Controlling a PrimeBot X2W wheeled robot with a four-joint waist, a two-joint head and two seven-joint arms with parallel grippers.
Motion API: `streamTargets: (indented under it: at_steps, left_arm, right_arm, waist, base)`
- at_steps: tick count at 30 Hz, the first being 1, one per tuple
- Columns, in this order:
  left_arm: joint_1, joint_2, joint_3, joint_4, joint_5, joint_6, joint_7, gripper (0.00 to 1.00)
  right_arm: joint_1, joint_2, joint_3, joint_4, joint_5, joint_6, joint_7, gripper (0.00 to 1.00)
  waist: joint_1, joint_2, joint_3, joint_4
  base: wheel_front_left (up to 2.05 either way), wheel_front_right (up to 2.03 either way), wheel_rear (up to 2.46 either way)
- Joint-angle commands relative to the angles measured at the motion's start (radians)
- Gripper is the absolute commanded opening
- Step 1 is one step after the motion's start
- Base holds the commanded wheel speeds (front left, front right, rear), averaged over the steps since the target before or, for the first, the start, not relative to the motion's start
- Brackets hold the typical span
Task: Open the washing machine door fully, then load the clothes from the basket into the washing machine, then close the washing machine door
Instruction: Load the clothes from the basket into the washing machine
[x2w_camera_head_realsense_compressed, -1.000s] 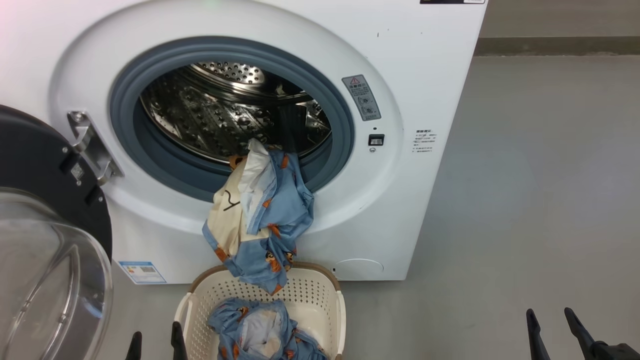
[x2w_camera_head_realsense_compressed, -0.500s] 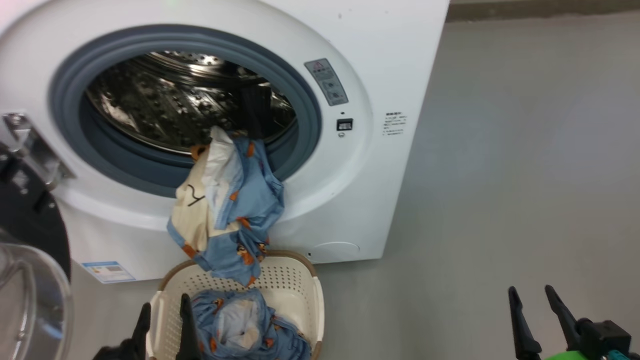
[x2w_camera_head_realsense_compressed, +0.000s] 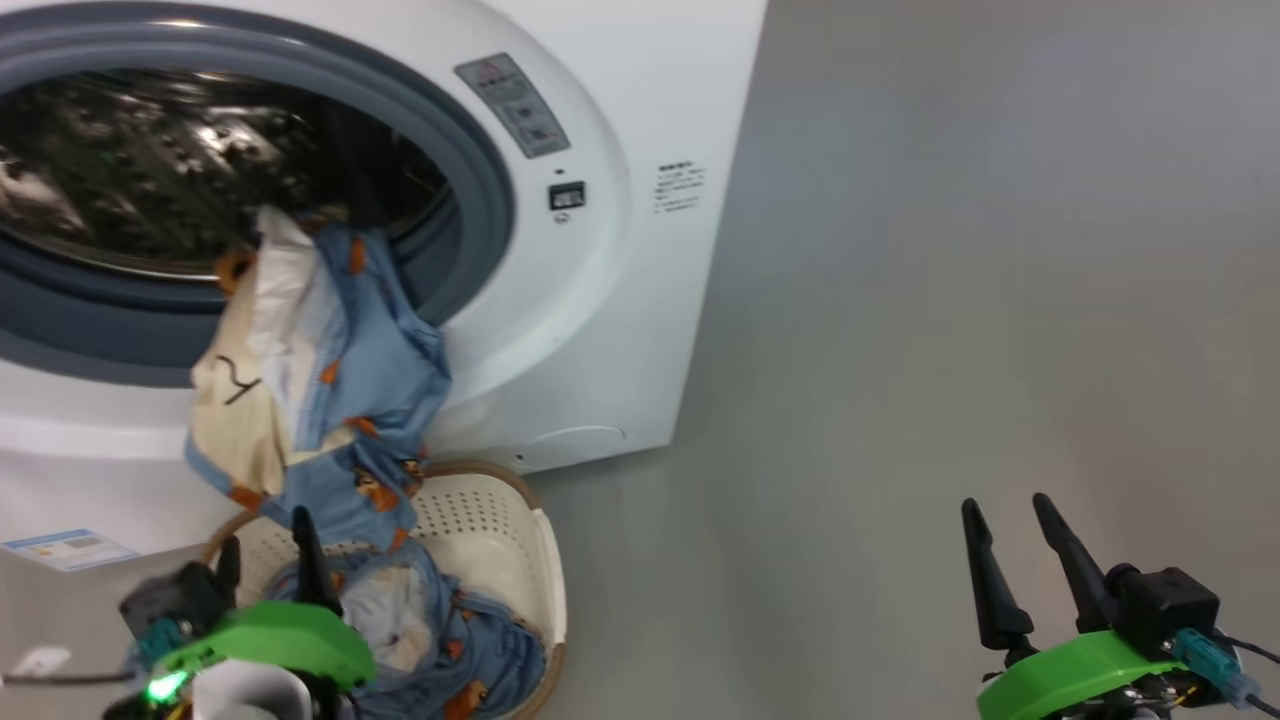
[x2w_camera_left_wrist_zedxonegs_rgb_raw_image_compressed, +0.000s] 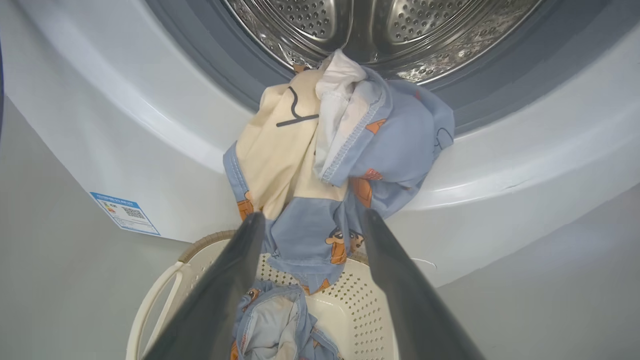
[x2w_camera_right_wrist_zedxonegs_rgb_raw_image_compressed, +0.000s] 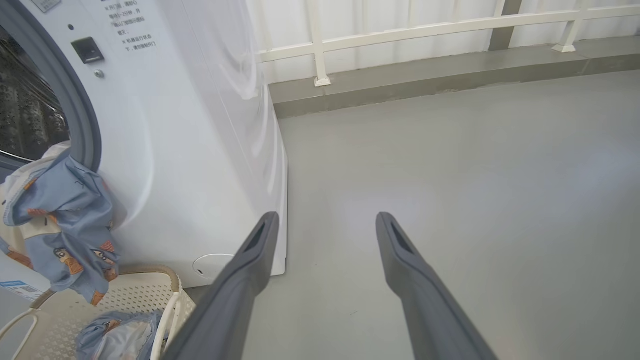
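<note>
Loading is under way: part of the clothes (x2w_camera_head_realsense_compressed: 340, 360) hangs over the gasket (x2w_camera_head_realsense_compressed: 480, 200) of the washing machine (x2w_camera_head_realsense_compressed: 610, 330) toward the basket (x2w_camera_head_realsense_compressed: 490, 520), the rest lies in it, and the left jaws, apart just below the hanging piece, likely must grip fabric next; the right jaws stand apart over the floor (x2w_camera_head_realsense_compressed: 900, 300).

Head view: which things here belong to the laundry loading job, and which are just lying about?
Belongs to the job:
washing machine
clothes draped out of the drum mouth, with more in the basket
basket
left gripper, open
right gripper, open

Just there:
blue label
warning sticker
grey floor
</note>
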Motion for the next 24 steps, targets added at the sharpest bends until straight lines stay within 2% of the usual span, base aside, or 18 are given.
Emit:
streamTargets:
  at_steps: [1, 10, 17, 24]
  left_arm:
    - [-0.061, 0.025, 0.045, 0.024, -0.005, -0.014, -0.007, 1.0]
    - [-0.241, 0.048, 0.108, 0.28, -0.04, -0.114, -0.007, 1.0]
    - [-0.342, 0.065, 0.173, 0.384, -0.032, -0.114, -0.007, 1.0]
    - [-0.405, 0.082, 0.228, 0.433, -0.006, -0.112, -0.007, 1.0]
  right_arm:
    - [-0.033, -0.013, 0.04, -0.014, 0.01, 0.002, -0.006, 1.0]
    - [-0.087, -0.013, 0.095, -0.006, 0.044, 0.002, -0.006, 1.0]
    - [-0.117, -0.013, 0.111, -0.023, 0.059, 0.002, -0.006, 1.0]
    - [-0.135, -0.013, 0.108, -0.031, 0.063, 0.002, -0.006, 1.0]
  waist:
    - [-0.0001, 0.0, 0.07, -0.071]
    - [-0.0001, 0.0, 0.156, -0.147]
    - [-0.0001, 0.0, 0.235, -0.188]
    - [-0.0001, 0.0, 0.289, -0.202]
  base:
    - [0.0, 0.0, 0.0]
    - [0.0, 0.0, 0.0]
    - [0.0, 0.0, 0.0]
    - [0.0, 0.0, 0.0]
